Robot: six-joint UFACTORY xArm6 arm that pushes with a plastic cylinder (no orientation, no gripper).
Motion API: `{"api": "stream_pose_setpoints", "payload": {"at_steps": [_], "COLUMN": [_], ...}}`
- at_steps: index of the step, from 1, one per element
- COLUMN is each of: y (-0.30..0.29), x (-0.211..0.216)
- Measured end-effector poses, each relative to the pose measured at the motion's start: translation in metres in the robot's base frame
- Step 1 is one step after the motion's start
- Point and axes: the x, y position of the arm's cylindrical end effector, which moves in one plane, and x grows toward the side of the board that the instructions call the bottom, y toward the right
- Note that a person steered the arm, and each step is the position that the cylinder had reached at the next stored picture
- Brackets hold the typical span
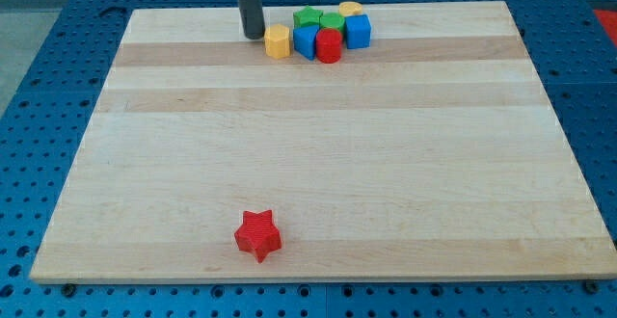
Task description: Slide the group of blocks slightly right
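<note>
Top of the wooden desk (318, 164): our tip (254, 36), no end effector, just left of the yellow hexagonal block (278, 41); clustered blue (307, 41), red cylinder (330, 45), green (308, 17), blue cube (358, 32). Red star block (257, 235) near bottom.

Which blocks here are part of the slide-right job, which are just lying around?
Job:
- yellow hexagonal block
- blue blocks
- red cylinder
- green blocks
- yellow block at the back
- my tip, at the view's left of the group

Lying about:
- red star, near the view's bottom
</note>
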Motion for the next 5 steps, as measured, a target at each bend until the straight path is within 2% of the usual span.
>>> {"api": "stream_pose_setpoints", "payload": {"at_steps": [2,4,5], "y": [0.050,0.093,0.092], "x": [-0.006,-0.039,-0.043]}}
